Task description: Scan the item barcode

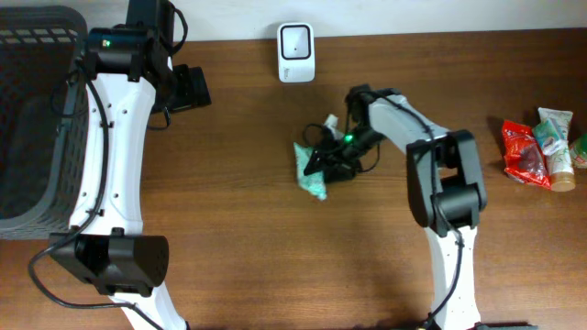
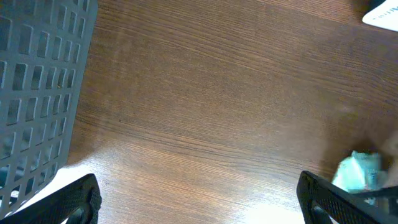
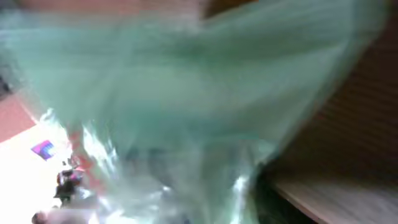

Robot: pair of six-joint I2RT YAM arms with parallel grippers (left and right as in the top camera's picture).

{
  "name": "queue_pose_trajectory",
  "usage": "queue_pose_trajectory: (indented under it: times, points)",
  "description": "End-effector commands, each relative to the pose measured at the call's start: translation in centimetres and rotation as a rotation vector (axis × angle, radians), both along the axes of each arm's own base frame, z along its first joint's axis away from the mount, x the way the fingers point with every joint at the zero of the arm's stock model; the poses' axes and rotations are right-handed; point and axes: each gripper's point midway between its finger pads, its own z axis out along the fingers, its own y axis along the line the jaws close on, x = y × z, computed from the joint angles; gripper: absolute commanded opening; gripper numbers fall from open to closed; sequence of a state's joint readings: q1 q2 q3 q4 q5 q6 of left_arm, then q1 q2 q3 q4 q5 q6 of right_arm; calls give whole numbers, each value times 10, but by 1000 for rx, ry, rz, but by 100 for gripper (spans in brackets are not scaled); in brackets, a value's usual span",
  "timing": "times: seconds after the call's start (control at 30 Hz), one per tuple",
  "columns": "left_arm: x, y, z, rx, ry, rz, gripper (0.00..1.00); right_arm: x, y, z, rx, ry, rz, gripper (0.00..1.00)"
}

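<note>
The pale green packet (image 1: 313,176) is seen at the middle of the table (image 1: 229,183), near the white scanner (image 1: 295,52). The right gripper (image 1: 326,161) is against it; whether its fingers are closed on it cannot be told. The left gripper (image 1: 194,88) is held wide open and empty.

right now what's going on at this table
The right gripper is down on a teal plastic packet mid-table, near the white scanner; whether it grips is unclear. The left gripper hangs open near the grey basket, holding nothing. More packets lie at the right edge.
</note>
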State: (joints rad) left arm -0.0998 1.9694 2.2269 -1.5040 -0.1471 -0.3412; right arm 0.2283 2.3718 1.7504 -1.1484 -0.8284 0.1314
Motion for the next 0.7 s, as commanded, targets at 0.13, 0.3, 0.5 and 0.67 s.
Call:
queue_pose_trajectory:
  times: [0.13,0.3,0.5,0.67]
  points:
    - [0,0,-1,5,3,6,99,36,-72,59,-547,-252,58,73]
    - [0,0,-1,5,4,6,99,39,-72,64,-686,-282,35,78]
    - [0,0,-1,5,4,5,99,19,-63,78,-137,-124,9,77]
    - [0,0,-1,5,3,6,99,6,-44,40,29,-78,-35,76]
